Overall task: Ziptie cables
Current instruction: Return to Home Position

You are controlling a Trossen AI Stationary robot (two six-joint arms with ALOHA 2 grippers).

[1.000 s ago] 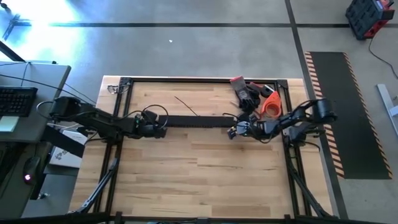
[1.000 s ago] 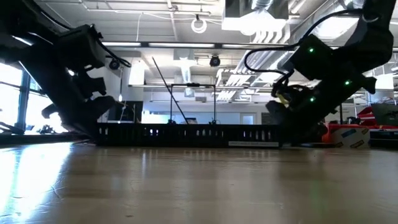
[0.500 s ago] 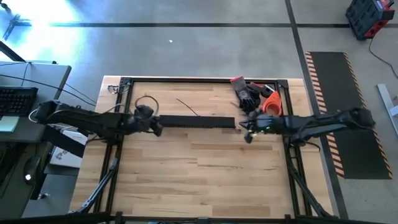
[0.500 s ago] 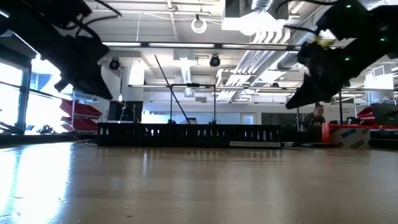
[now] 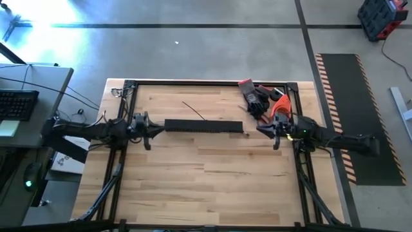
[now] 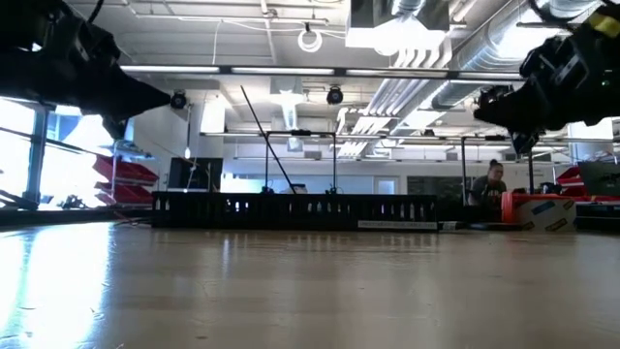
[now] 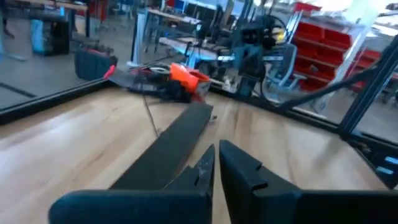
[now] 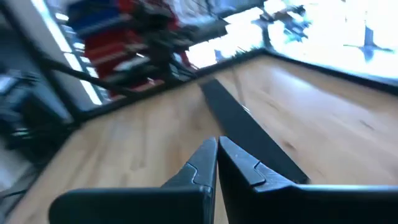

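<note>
Black duct (image 6: 291, 207) on table (image 6: 310, 291), left gripper (image 6: 147, 94) and right gripper (image 6: 491, 103) aloft

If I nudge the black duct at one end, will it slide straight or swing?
Probably swing: the duct is long and narrow, so an end push likely pivots it on the wooden table. It lies low and flat, so tipping seems unlikely. Straight throughout, it looks stiff.

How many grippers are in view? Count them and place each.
2. The left gripper hangs off the left end of the black duct, fingers shut. The right gripper hangs beyond its right end, fingers shut. None seems hidden.
</note>
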